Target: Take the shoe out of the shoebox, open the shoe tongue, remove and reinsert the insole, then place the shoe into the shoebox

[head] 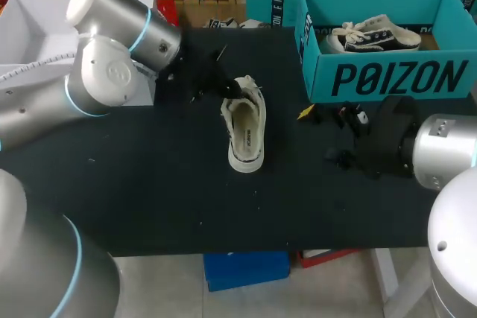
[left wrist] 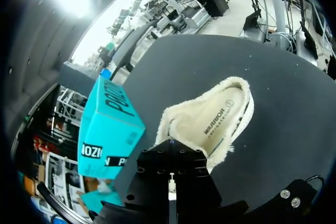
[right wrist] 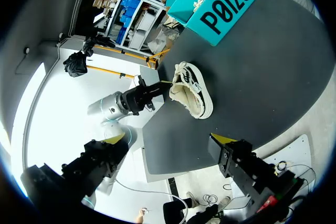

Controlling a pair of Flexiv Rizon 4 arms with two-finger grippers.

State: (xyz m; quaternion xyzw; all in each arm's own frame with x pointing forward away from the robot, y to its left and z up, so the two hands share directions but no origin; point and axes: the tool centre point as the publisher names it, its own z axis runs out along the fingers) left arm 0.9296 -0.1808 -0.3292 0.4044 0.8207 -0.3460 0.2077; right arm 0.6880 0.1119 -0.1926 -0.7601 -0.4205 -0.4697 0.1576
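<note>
The left pincer (head: 225,86) is at the 12 o'clock end of the shoe (head: 246,133), right against its rim. Its own view shows only its black body over the near end of the shoe. From the other views I cannot tell whether it is clenched on the rim or merely touching it. The right pincer (right wrist: 168,139) is released: its two yellow tips stand wide apart with only bare table between them. In the head view it sits at about 3 o'clock from the shoe, well apart from it, and near the front wall of the box, on that wall's 6 o'clock side.

The shoe rests sole down near the middle of the black table (head: 149,184), its length running from 12 to 6 o'clock and its mouth facing up. It is white and low-cut, with a frayed rim. The insole (left wrist: 218,119) lies flat inside it, seen in the left wrist view just ahead of the pincer.

The box (head: 387,80), teal and open-topped, stands at 2 o'clock from the shoe, near the table's far edge and apart from the shoe. A second shoe (head: 373,35), white with dark trim, lies inside it, toward the box's 9 o'clock side.

The left arm comes in from 9 o'clock, the right arm from 4 o'clock.
</note>
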